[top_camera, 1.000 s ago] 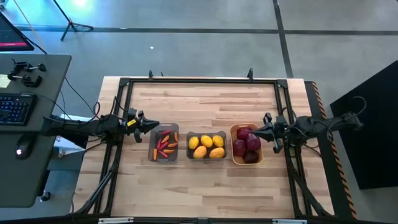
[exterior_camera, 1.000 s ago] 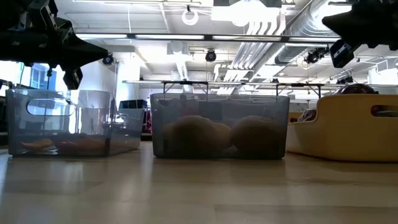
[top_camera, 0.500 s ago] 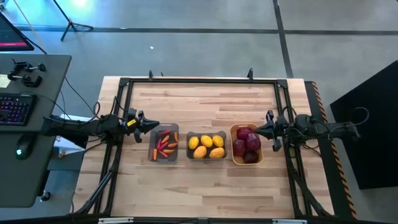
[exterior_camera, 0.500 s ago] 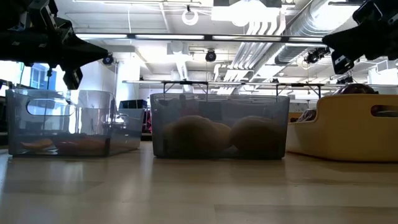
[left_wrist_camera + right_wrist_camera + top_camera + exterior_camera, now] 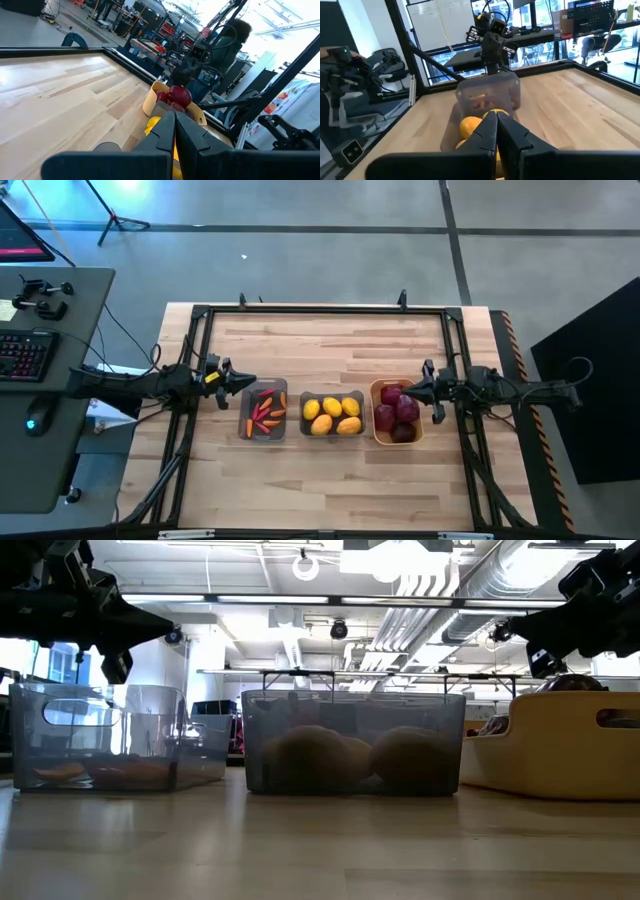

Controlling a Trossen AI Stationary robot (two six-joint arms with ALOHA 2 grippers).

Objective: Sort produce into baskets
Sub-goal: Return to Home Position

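Looking straight down: finding the lemon bin point(image 5: 332, 393) in the middle of a row on the table point(image 5: 330, 340), holding the lemons point(image 5: 332, 407). Spotting the pepper bin point(image 5: 243, 405) just beside it toward the left arm, carrying the peppers point(image 5: 266, 412), and the orange bin point(image 5: 397, 442) just beside it toward the right arm, piling up the apples point(image 5: 406, 410). Noting the left gripper point(image 5: 248, 384) hovering at the pepper bin's outer corner, away from the lemon bin, and the right gripper point(image 5: 408, 391) hovering over the orange bin. Looking level across the table: seeing lemons point(image 5: 310, 755) showing dimly through the lemon bin's wall, with both grippers hanging above rim height on either side of it. Peering past the left wrist: seeing the fingers point(image 5: 165, 127) pressing flat together, clenching nothing, pointing across the lemon bin toward the orange bin point(image 5: 150, 100). Peering past the right wrist: finding the fingers point(image 5: 487, 127) likewise pressing together on nothing, pointing over the lemon bin toward the pepper bin point(image 5: 490, 92).
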